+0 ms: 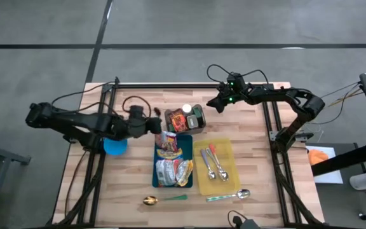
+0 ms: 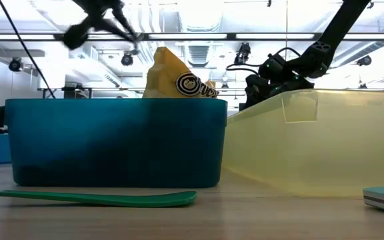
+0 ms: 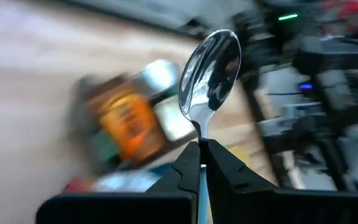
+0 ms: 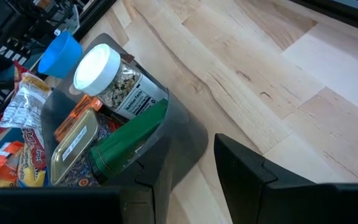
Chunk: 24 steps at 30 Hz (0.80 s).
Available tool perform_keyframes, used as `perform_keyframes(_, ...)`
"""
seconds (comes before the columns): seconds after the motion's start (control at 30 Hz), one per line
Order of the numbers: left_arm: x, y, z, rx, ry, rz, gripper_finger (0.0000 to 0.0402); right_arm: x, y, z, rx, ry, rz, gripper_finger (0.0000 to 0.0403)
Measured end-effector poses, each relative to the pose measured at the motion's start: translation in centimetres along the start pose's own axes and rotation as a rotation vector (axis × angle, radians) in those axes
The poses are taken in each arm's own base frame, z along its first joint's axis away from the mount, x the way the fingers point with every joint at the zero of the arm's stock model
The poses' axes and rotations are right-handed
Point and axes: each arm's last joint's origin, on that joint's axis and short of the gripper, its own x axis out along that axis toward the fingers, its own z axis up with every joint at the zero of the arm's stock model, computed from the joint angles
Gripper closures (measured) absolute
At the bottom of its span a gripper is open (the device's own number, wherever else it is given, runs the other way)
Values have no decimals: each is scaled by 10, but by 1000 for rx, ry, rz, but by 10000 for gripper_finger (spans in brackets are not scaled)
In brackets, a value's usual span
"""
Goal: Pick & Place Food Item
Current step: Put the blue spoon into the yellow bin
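My left gripper [image 1: 156, 123] hovers over the table's middle left, next to a grey bin [image 1: 199, 129], and is shut on a silver spoon [image 3: 210, 65]. The bin holds food items: a white-lidded jar [image 4: 107, 73], a flat tin [image 4: 74, 144], a green can [image 4: 126, 144] and orange packets. Snack packets [image 1: 170, 166] lie in a blue tray [image 1: 187, 145] nearer the front. My right gripper [image 1: 216, 104] hangs by the bin's far right corner, its fingers [image 4: 244, 171] open with nothing between them. My left gripper pinches the spoon's thin neck [image 3: 201, 132], just below the bowl, between its two fingertips. The fingers lie along the handle, which runs back between them. The bowl [image 3: 211, 59] sticks out past the fingertips, and the spoon is lifted clear of the table.
A yellow tray [image 1: 225, 147] with three spoons sits right of the blue tray. A blue bowl [image 1: 115, 147] stands under the left arm. A gold spoon [image 1: 150, 200] and a silver spoon [image 1: 241, 193], both green-handled, lie near the front edge. Bare wood lies far left and far right.
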Motion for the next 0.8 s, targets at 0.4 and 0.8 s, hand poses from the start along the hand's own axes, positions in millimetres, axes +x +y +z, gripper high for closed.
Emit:
perform_keyframes(0.4,56,-39,-14,103,-87,-230,394,0,0,0,-2,-3,1,287)
perform_keyframes(0.8,127,-72,-52,111,127,-262,394,0,0,0,-2,-3,1,287)
